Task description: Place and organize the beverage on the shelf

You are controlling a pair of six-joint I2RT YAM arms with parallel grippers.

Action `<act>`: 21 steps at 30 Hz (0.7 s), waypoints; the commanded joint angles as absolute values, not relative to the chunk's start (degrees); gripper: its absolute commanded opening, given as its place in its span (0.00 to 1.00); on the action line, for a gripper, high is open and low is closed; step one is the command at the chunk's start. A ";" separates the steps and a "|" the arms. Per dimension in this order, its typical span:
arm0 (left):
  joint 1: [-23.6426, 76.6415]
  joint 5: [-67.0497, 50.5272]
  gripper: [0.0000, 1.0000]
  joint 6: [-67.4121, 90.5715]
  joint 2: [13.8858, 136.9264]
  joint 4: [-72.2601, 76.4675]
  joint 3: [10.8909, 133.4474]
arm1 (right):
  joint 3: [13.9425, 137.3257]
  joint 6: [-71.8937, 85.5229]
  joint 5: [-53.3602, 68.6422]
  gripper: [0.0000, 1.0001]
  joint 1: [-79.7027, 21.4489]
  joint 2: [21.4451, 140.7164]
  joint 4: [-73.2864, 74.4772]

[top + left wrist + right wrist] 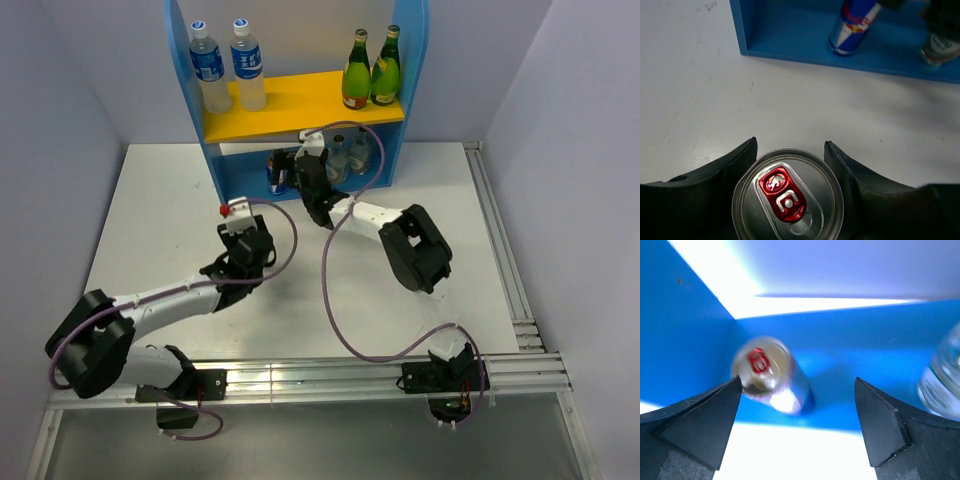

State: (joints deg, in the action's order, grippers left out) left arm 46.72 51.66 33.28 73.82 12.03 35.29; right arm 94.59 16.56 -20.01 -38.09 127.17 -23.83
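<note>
White table (170, 220) underneath everything. At its far edge, a blue shelf (305, 100) with a yellow upper board. Right gripper (798, 382) reaching into the lower level, jaws spread wide, clamped on nothing. Left gripper (789, 146) out on the table, well short of the shelf, closed around a can (787, 195), upright, red tab up. On the upper board, two water bottles (208, 65) upright at the left end, two dark green bottles (356, 70) at the right end. On the lower level, two small clear bottles (338, 155) to the right, and at the left a second can (772, 372), upright, just beside one finger of the right gripper.
</note>
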 commanded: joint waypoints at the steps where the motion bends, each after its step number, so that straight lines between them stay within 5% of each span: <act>1: 40.89 48.26 0.00 28.22 77.07 21.18 42.44 | 85.21 17.23 -19.25 1.00 -37.88 119.37 -29.26; 8: 30.24 39.38 0.00 24.53 89.90 29.44 52.71 | 69.71 19.87 -18.81 1.00 -38.23 104.96 -35.59; 21: 25.05 34.72 0.00 21.98 109.59 33.57 67.93 | 60.14 21.71 -19.33 1.00 -39.29 97.92 -34.27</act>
